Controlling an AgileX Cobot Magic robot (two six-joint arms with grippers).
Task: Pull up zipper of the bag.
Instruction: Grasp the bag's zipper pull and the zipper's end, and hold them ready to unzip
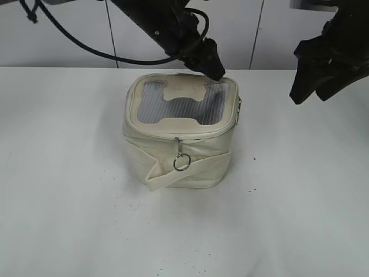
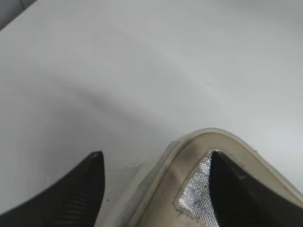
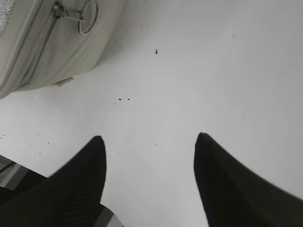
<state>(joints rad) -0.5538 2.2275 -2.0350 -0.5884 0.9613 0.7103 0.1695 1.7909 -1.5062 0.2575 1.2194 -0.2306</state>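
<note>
So the bag (image 1: 180, 135) is being parked pretty much mid-table (image 1: 69, 219), upright, lid side up, with the grey ribbed panels and the H-shaped patch (image 1: 183, 101) being shown to the exterior camera. The zipper (image 1: 173, 134) is being run round the top rim, and one ring pull (image 1: 181, 162) is being left dangling down the front face, right above the strap band (image 1: 184, 171). A second pull (image 1: 238, 107) is being seen at the right edge of the lid, small and hard to make out.

The left gripper (image 1: 214, 68) is being held down at the back right corner of the lid. In its wrist view the jaws are being kept apart, one finger (image 2: 246, 198) being placed over the lid's corner by the ribbed panel, the other (image 2: 66, 198) being held out over bare table beside the bag. Actual contact can't be told.

The right gripper (image 1: 314, 86) is being hung in the air off to the right, well apart from the bag, jaws spread wide with nothing being held between them.
</note>
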